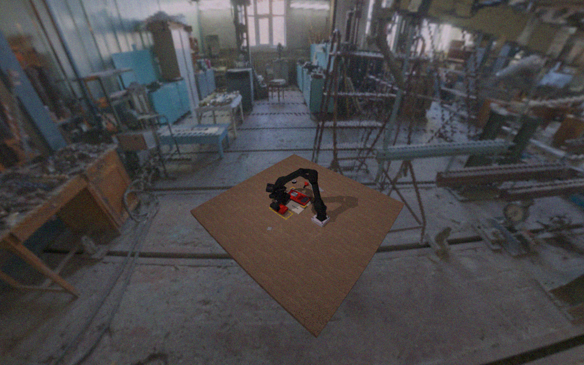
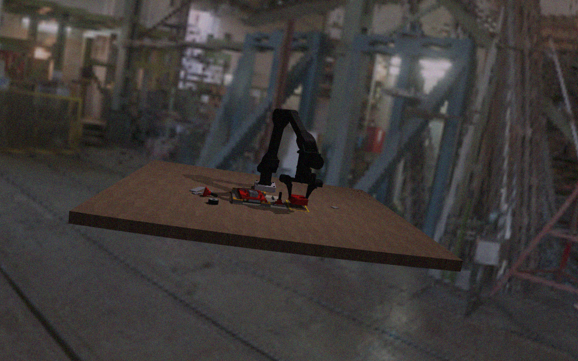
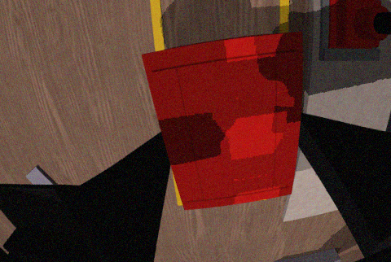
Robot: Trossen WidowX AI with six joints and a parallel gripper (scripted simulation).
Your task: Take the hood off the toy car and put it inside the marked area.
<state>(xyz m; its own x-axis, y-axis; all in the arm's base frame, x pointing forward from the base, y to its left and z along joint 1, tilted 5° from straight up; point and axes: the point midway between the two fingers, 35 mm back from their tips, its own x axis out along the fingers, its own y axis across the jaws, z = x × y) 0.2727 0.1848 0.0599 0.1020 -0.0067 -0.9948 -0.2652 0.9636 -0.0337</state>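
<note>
The red hood (image 1: pixel 283 209) (image 2: pixel 298 200) (image 3: pixel 228 99) is held between the fingers of my gripper (image 2: pixel 299 197) (image 3: pixel 230 130), which is shut on its two sides. The marked area is a yellow outline (image 1: pixel 286 218) (image 2: pixel 297 209) (image 3: pixel 155 10) on the table. The hood is low over this outline and covers its near part in the wrist view; the far part shows bare wood in shadow. Whether the hood touches the table cannot be told. The red toy car (image 1: pixel 300 196) (image 2: pixel 248 194) stands beside the area, without its hood.
A red block with a black post (image 2: pixel 279 201) (image 3: pixel 350 22) is beside the marked area. A white sheet (image 1: pixel 297 208) (image 3: pixel 350 105) lies near it. A small grey piece (image 1: pixel 269 228) (image 2: pixel 334 206) (image 3: pixel 38 175) lies on the other side. A black wheel (image 1: pixel 294 181) (image 2: pixel 212 201) and red part (image 1: pixel 305 183) (image 2: pixel 205 192) lie beyond the car.
</note>
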